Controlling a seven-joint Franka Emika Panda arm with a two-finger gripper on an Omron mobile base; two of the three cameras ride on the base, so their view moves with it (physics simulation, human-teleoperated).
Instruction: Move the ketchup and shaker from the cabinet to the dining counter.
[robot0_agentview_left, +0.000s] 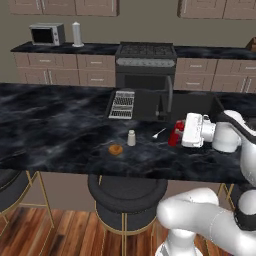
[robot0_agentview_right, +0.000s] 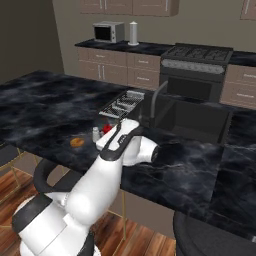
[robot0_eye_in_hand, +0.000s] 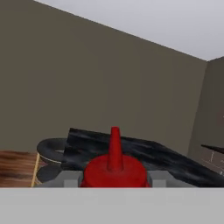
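Note:
My gripper (robot0_agentview_left: 178, 134) is shut on the ketchup (robot0_agentview_left: 176, 134), a small red bottle held tilted low over the dining counter (robot0_agentview_left: 60, 125), near its front edge. Whether its base touches the marble I cannot tell. In the hand view the ketchup (robot0_eye_in_hand: 114, 168) shows its red cone top between the two fingertips (robot0_eye_in_hand: 65, 178). The shaker (robot0_agentview_left: 131, 138), a short pale cylinder, stands on the counter a little to the left of the bottle. From the right base view the ketchup (robot0_agentview_right: 107, 129) peeks out past the hand, with the shaker (robot0_agentview_right: 95, 133) beside it. Closed wall cabinet doors (robot0_agentview_left: 65, 6) line the far wall.
An orange-brown ring (robot0_agentview_left: 116, 149) lies left of the shaker. A sink (robot0_agentview_left: 190, 107) with a tall faucet (robot0_agentview_left: 169, 95) and a dish rack (robot0_agentview_left: 122, 104) sits behind. Black stools (robot0_agentview_left: 127, 192) stand under the front edge. Stove, microwave and a white canister are at the far wall.

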